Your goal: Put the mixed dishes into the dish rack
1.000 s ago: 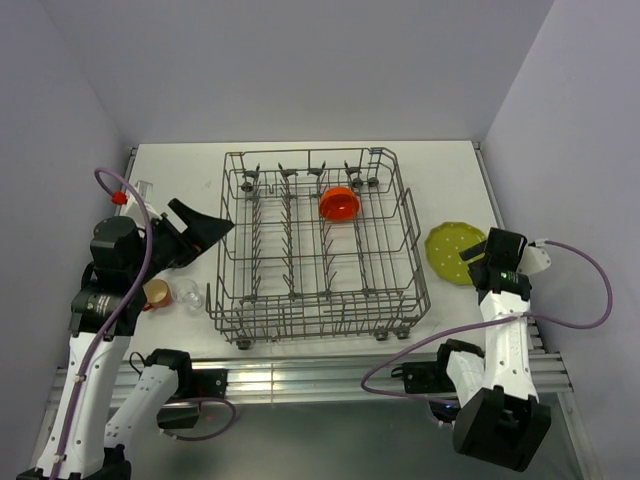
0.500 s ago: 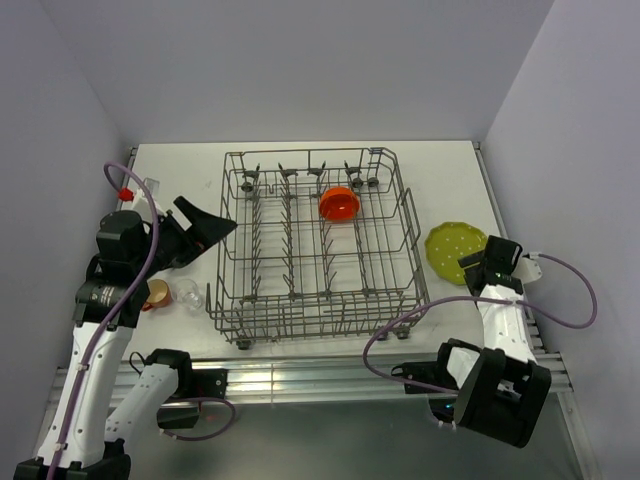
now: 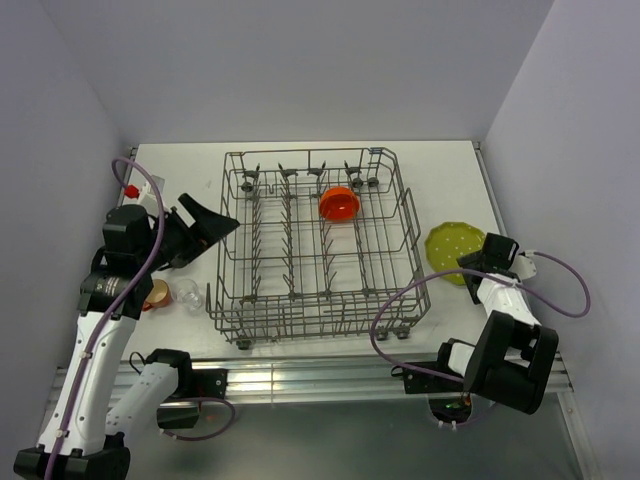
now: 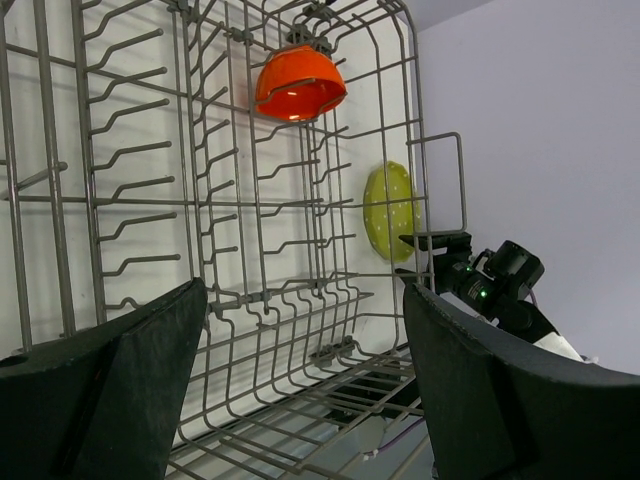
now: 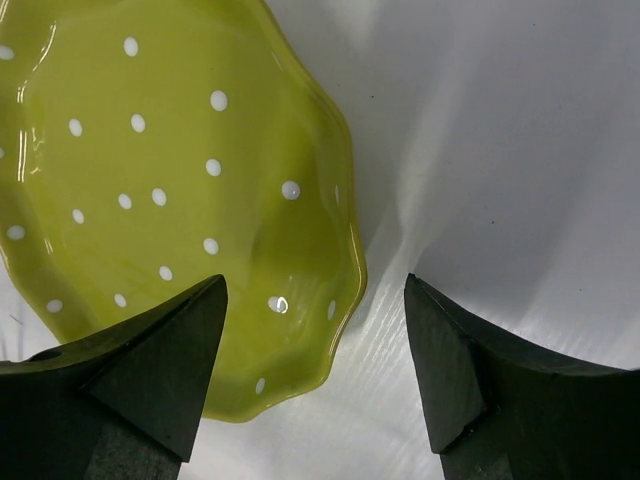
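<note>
The grey wire dish rack (image 3: 316,245) stands mid-table with the orange bowl (image 3: 339,203) in its far right part; both show in the left wrist view, rack (image 4: 200,200) and bowl (image 4: 298,84). The yellow-green scalloped plate (image 3: 448,247) lies flat right of the rack. My right gripper (image 3: 472,262) is open just over the plate's near right rim (image 5: 180,180), one finger above the plate, the other over bare table. My left gripper (image 3: 212,225) is open and empty at the rack's left side. The small orange handled cup (image 3: 157,293) and clear glass (image 3: 187,294) stand near the left arm.
Purple cables loop from both arms. The table's right edge rail (image 3: 497,215) runs close to the plate. The metal front rail (image 3: 300,375) lies below the rack. The right arm (image 4: 490,285) shows through the rack wires in the left wrist view.
My right gripper has dropped lower onto the plate's near right rim. My left arm has barely moved, its gripper staying open at the rack's left side.
</note>
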Controlling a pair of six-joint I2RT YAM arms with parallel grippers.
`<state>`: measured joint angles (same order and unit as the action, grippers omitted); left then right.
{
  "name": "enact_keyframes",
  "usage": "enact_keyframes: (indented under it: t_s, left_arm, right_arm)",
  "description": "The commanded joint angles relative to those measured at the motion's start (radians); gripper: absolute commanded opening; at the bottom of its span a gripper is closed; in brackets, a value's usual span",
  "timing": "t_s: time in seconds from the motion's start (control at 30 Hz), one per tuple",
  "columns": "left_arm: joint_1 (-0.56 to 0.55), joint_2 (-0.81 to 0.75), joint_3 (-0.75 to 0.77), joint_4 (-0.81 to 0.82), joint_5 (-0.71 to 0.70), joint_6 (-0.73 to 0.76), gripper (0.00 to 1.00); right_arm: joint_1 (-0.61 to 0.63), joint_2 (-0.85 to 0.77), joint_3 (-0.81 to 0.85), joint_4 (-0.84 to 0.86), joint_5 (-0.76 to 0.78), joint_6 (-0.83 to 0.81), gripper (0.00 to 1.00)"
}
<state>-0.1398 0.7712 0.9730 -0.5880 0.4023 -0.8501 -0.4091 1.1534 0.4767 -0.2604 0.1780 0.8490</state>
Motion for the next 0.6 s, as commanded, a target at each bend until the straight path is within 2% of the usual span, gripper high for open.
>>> enact_keyframes:
  t_s: [0.0,0.57]
  left_arm:
    - [0.003,0.007,0.017,0.046,0.020,0.028,0.86]
    - [0.003,0.022,-0.019,0.083,0.030,0.031,0.86]
  right_arm:
    - [-0.008,0.015,-0.012,0.069,0.011,0.012,0.79]
    - [-0.008,0.176,0.075,0.078,-0.009,0.009,0.78]
